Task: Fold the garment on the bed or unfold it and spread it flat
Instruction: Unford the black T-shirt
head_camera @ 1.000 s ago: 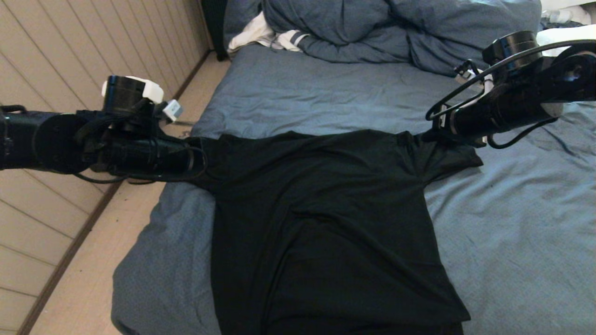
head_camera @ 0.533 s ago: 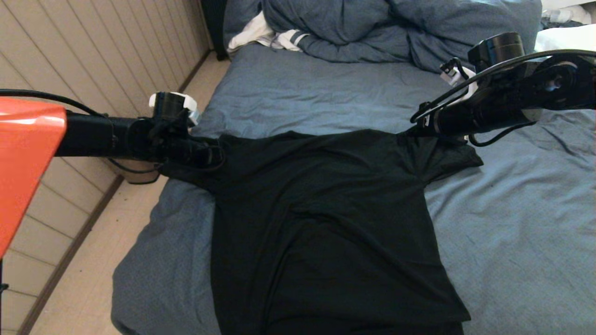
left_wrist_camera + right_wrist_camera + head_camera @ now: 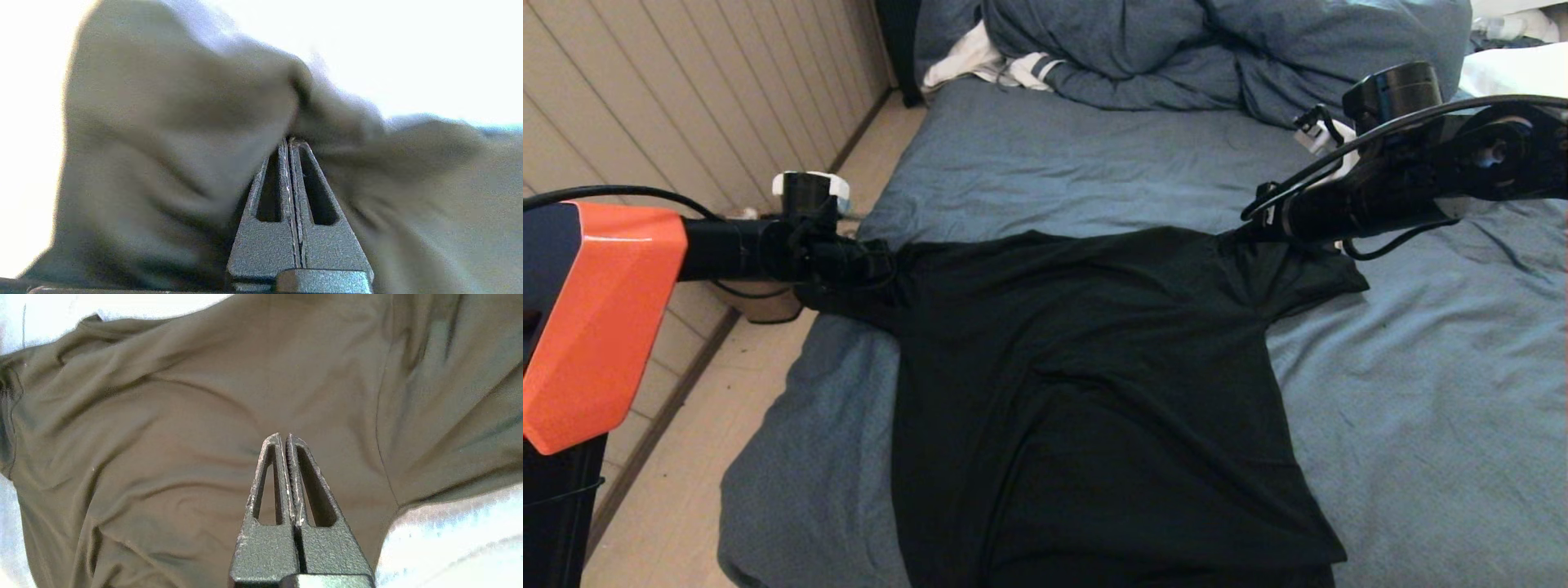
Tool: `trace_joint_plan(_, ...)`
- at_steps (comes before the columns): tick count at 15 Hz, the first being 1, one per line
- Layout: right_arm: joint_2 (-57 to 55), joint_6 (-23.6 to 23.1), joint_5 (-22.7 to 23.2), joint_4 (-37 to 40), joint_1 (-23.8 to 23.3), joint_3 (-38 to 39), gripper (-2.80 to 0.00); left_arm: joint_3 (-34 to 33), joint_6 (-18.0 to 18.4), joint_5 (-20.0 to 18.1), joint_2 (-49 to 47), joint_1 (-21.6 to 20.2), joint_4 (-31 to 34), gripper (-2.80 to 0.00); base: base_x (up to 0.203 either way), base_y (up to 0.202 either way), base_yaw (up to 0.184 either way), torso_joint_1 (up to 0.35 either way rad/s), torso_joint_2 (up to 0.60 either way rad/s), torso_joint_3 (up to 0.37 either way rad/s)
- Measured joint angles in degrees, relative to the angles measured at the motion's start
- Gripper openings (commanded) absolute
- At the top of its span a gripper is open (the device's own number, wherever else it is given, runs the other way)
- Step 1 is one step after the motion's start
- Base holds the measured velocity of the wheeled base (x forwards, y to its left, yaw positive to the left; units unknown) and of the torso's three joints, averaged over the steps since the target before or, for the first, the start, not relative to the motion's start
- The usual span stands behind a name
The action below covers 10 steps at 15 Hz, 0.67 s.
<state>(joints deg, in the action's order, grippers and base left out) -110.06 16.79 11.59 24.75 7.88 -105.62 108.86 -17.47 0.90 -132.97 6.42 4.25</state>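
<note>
garment (image 3: 1094,384) thin, limp, light, drapes on bed (image 3: 1045,163). left pincer (image 3: 289,143) pinching sleeve cloth; right pincer (image 3: 283,437) closed, seemingly pinching shoulder; best hold: seams.

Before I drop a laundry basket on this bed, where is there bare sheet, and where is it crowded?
Bare sheet lies between the T-shirt and the duvet, and on the bed right of the shirt. A narrower strip runs along the shirt's left, by the bed edge. Crowded: both shoulders, where the left end effector and right end effector meet the shirt.
</note>
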Motion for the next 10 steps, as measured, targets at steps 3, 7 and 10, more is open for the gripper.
trace_joint_plan(3,0.2,0.0,-0.1,-2.2,0.0,1.7,-2.80,0.2,0.0,4.3,-0.7,-1.9,-2.7,-2.80,0.000,0.000,0.000,0.000,0.00,0.000)
trace_joint_plan(7,0.7,0.0,-0.1,-2.6,-0.1,2.8,-2.80,0.2,-0.3,6.1,-0.7,-4.4,-3.3,-2.80,0.000,0.000,0.000,0.000,0.00,0.000)
trace_joint_plan(10,0.3,-0.1,-0.2,-3.0,-0.4,3.0,-2.80,0.2,-1.7,6.4,0.5,-7.3,-3.1,-2.80,0.000,0.000,0.000,0.000,0.00,0.000)
